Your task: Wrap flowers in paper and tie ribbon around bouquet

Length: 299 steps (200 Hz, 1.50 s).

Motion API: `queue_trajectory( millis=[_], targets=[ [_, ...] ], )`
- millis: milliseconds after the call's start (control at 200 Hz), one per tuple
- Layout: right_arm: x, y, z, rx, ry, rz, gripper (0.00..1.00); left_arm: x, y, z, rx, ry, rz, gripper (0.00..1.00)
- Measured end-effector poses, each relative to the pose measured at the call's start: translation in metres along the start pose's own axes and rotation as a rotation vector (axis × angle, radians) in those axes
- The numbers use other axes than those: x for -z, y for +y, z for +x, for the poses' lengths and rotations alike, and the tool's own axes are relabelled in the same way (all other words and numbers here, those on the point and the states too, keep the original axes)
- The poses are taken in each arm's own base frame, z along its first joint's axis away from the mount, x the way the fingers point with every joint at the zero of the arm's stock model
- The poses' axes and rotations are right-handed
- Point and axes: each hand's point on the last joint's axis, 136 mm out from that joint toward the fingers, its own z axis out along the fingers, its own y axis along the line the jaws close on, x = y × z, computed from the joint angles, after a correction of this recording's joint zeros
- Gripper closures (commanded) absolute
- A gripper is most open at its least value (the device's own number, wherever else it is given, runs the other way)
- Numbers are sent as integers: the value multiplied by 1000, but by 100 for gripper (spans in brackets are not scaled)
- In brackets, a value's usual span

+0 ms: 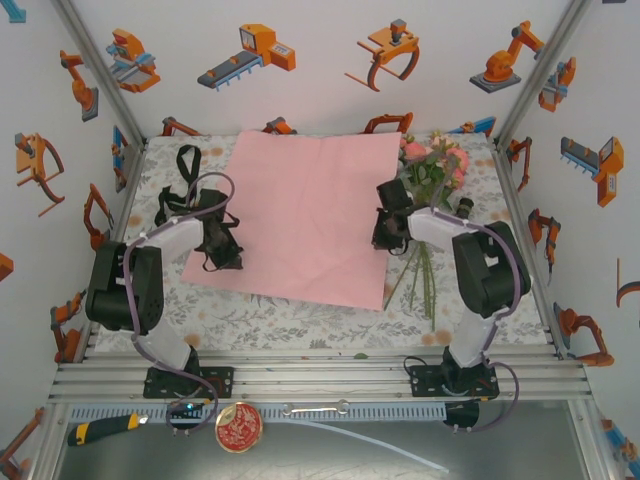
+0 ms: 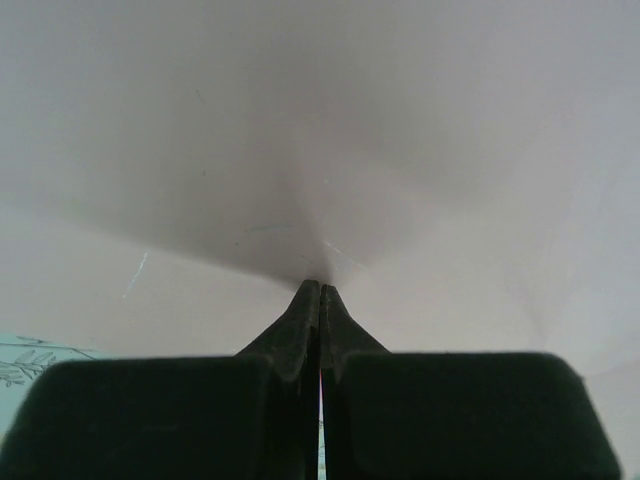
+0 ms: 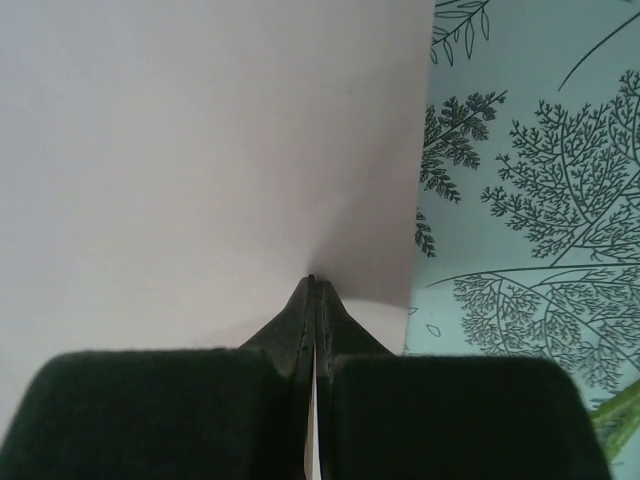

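Black padded fingers [image 2: 300,322] of the left gripper [image 2: 320,286] are shut and pressing on the left side of the paper [image 1: 310,215], pink side up. Near the opposite edge, the right gripper [image 3: 313,280] is pressing on the same sheet. Beside that edge, the flowers [image 1: 435,170] are lying on the fern-print tablecloth [image 3: 520,200], stems pointing toward the near side. What is probably the ribbon [image 1: 187,160] is lying tangled at far left.

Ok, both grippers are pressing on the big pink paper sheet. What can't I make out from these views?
Top view: the thin black ribbon blends into the black body of the left gripper, so its near end is lost; lettering too small.
Top view: green stems of the artificial roses pass under the right arm.
Wrist views: underside of the large pink paper sheet, covered by the sheet itself.
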Motion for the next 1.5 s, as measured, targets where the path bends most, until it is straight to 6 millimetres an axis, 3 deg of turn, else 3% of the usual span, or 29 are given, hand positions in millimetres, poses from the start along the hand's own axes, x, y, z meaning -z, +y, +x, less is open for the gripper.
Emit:
queue_trajectory(
  millis=[125, 315, 405, 496, 706, 826, 1021, 1357, 1497],
  targets=[
    [12, 11, 36, -30, 14, -49, 100, -4, 7, -32, 39, -28, -10, 97],
    [39, 77, 148, 83, 129, -191, 100, -7, 13, -72, 38, -73, -13, 92],
    [45, 90, 170, 117, 169, -203, 100, -7, 10, -77, 20, -82, -3, 90],
    [47, 80, 153, 93, 140, -141, 100, -7, 10, -77, 11, -82, -3, 88],
    [57, 60, 63, -8, -30, -72, 100, 2, 13, -63, 0, -82, 6, 88],
    [45, 38, 29, -42, -65, -15, 100, 5, 9, -48, -12, -76, 14, 88],
    [6, 6, 18, -19, -9, 85, 100, 0, 13, -25, -2, -46, 4, 89],
    [-13, 16, -28, 33, -38, 64, 100, 6, 19, -4, 51, -52, 16, 91],
    [-8, 13, -28, 69, -14, 81, 84, 9, 19, -4, 50, -42, 10, 80]
  ],
)
